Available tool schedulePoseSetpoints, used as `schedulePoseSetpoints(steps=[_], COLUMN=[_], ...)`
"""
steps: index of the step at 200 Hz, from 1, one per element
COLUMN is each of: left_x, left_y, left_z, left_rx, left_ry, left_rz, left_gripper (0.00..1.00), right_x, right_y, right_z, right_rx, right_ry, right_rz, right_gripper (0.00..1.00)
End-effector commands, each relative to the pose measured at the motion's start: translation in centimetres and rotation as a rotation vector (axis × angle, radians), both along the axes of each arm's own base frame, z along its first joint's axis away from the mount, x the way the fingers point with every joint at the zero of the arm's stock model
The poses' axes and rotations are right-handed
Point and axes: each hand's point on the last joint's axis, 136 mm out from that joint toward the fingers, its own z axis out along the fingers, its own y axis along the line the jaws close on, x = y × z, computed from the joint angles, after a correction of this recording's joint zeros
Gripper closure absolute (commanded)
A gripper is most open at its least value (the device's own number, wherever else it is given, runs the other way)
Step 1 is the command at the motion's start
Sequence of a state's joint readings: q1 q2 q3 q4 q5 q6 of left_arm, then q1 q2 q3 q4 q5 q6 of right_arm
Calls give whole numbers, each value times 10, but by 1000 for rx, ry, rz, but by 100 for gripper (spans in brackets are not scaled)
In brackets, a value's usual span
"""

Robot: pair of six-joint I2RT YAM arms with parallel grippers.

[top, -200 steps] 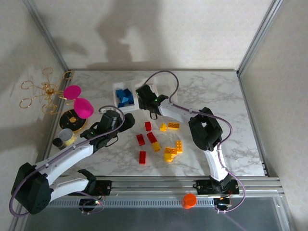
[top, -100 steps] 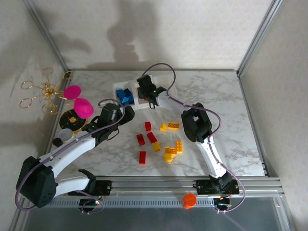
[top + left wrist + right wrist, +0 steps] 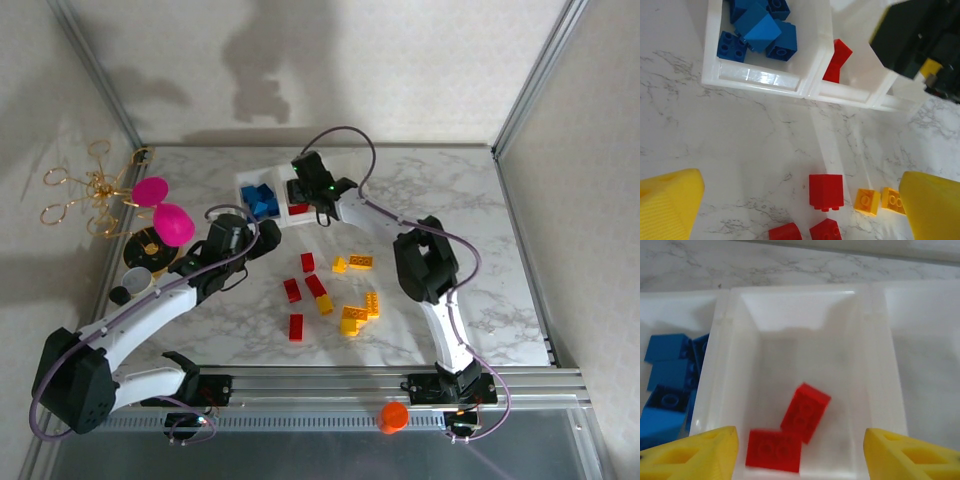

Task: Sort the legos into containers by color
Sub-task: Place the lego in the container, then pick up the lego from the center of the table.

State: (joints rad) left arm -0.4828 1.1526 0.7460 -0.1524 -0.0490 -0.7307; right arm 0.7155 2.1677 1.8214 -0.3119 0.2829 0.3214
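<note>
The white three-compartment tray (image 3: 243,183) stands at the back middle of the table. Its left compartment holds several blue legos (image 3: 261,201) (image 3: 667,390) (image 3: 760,30). My right gripper (image 3: 312,196) (image 3: 800,455) hangs open over the middle compartment, where two red legos (image 3: 805,412) (image 3: 774,450) lie loose below its yellow fingers (image 3: 695,455). My left gripper (image 3: 266,246) (image 3: 800,210) is open above the table, over a red lego (image 3: 826,191) standing beside yellow ones (image 3: 867,201). More red (image 3: 296,327) and yellow legos (image 3: 360,261) lie scattered in front of the tray.
Two magenta discs (image 3: 173,223) and a gold wire stand (image 3: 85,190) sit at the left. A grey-and-yellow cup (image 3: 140,280) stands near the left arm. An orange object (image 3: 392,417) is on the front rail. Enclosure posts bound the table.
My right gripper's jaws have spread, and a red lego now lies free in the middle compartment. The left arm has drawn slightly toward the back of the table.
</note>
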Motion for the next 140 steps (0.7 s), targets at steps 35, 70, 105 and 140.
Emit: schedulePoseSetpoints(steps=[35,70,105,140], left_x=[-27,-45,-57,-64], left_y=[-5,-5,0,-1], left_z=[-4,-15,-25,-32], left_rx=[-8,-24,-40,-46], left_ry=[13,41,57,74], left_rz=[-67,-86,-78,-93], left_gripper=[0,0,0,0], right_x=[-69,-111,-143,-160], right_y=[-11,-13,-11,-4], right_z=[-6,-35,-68,-83], right_rx=[88,74,37,24], right_ry=[139,236,302,322], right_rz=[49,52,36,45], right_gripper=[32,28,28,32])
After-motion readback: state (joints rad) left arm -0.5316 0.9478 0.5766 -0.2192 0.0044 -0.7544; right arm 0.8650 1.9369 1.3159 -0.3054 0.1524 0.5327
